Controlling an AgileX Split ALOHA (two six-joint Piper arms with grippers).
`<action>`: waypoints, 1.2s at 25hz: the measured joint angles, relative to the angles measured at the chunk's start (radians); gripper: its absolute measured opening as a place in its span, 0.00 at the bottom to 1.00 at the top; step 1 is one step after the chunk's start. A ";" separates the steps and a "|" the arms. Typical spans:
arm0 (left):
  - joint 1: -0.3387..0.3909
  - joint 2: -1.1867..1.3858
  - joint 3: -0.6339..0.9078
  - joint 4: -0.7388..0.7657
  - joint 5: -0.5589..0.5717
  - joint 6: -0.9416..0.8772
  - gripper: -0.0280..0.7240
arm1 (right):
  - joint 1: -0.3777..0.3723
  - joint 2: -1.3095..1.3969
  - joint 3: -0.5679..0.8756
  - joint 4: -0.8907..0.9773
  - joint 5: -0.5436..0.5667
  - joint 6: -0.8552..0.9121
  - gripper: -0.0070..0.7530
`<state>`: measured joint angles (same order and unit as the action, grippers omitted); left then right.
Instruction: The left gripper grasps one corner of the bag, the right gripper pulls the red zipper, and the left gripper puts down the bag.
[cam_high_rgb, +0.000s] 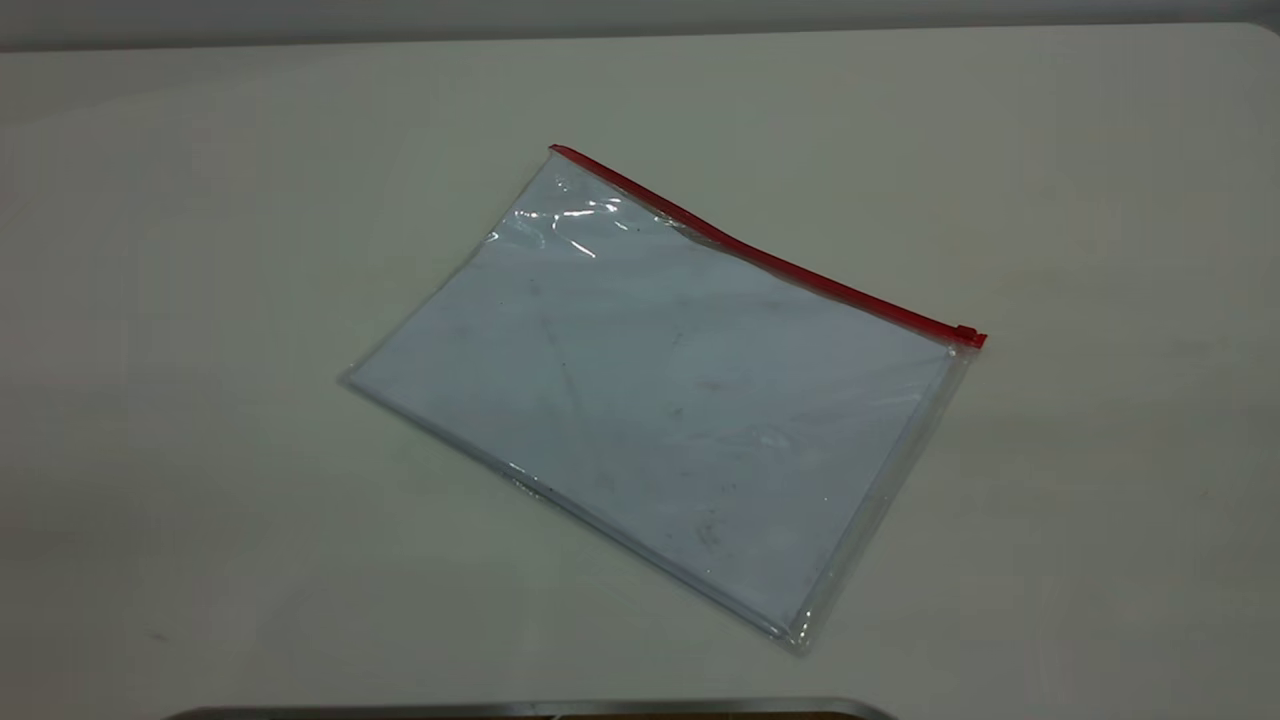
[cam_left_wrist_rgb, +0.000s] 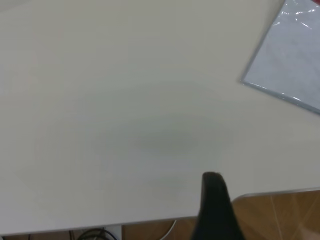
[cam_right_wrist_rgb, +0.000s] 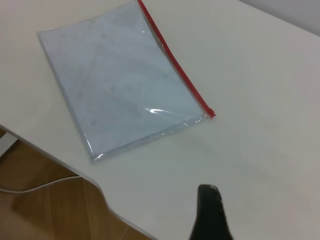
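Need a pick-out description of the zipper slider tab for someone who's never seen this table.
On the pale table lies one flat clear plastic pouch holding white paper, a thin red zip strip along its far long edge. Follow that strip to its right end in the exterior view: the tiny red slider tab is a small raised block at that corner, while the strip's other end has none.

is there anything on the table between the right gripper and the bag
No. In the right wrist view, only bare table lies between the right gripper and the bag, which lies flat, its red zipper along one edge.
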<state>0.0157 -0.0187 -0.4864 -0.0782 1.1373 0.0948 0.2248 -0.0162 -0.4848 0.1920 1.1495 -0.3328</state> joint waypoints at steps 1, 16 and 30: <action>0.000 0.000 0.000 0.000 0.000 0.000 0.82 | 0.000 0.000 0.000 0.000 0.000 0.000 0.77; 0.000 0.000 0.000 0.000 0.000 0.000 0.82 | -0.286 0.000 0.000 -0.028 -0.005 0.064 0.77; 0.000 0.000 0.000 0.000 0.000 0.004 0.82 | -0.286 0.000 0.003 -0.135 -0.014 0.242 0.77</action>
<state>0.0157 -0.0187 -0.4864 -0.0782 1.1373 0.0985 -0.0613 -0.0162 -0.4817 0.0567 1.1350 -0.0906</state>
